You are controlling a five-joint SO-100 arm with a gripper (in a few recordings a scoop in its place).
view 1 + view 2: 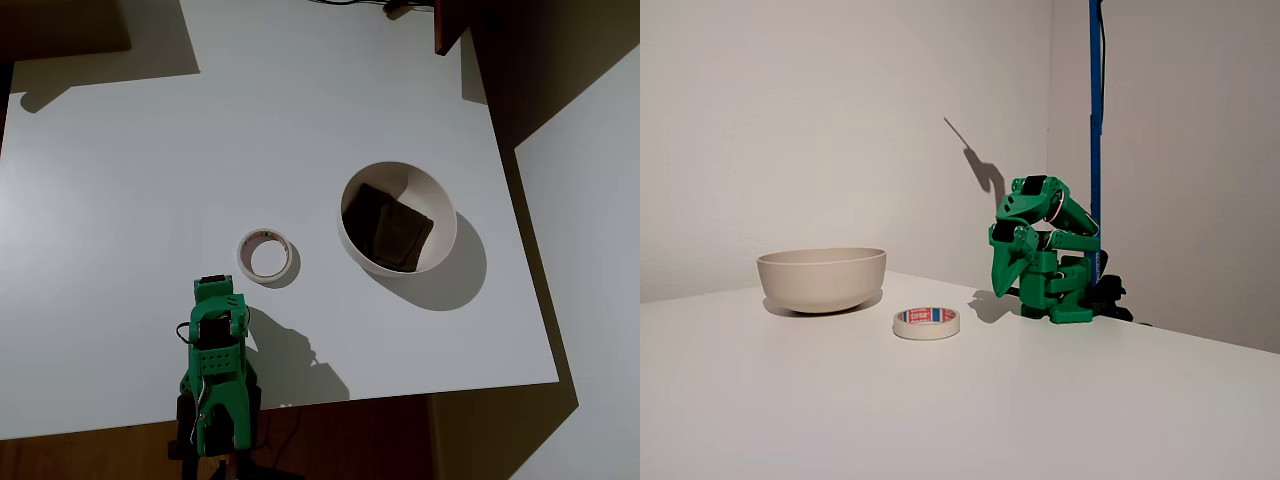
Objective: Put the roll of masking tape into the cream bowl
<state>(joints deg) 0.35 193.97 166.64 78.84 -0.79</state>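
Overhead view, tape roll flat beside cream bowl, green gripper folded, jaw state unclear, dark cloth inside

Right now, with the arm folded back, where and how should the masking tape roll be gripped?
Judging by its pose, the roll of masking tape lies flat on the table, hole up. Come down from above, one finger in the hole, one outside, pinching the ring wall on the side nearest the gripper, away from the cream bowl.
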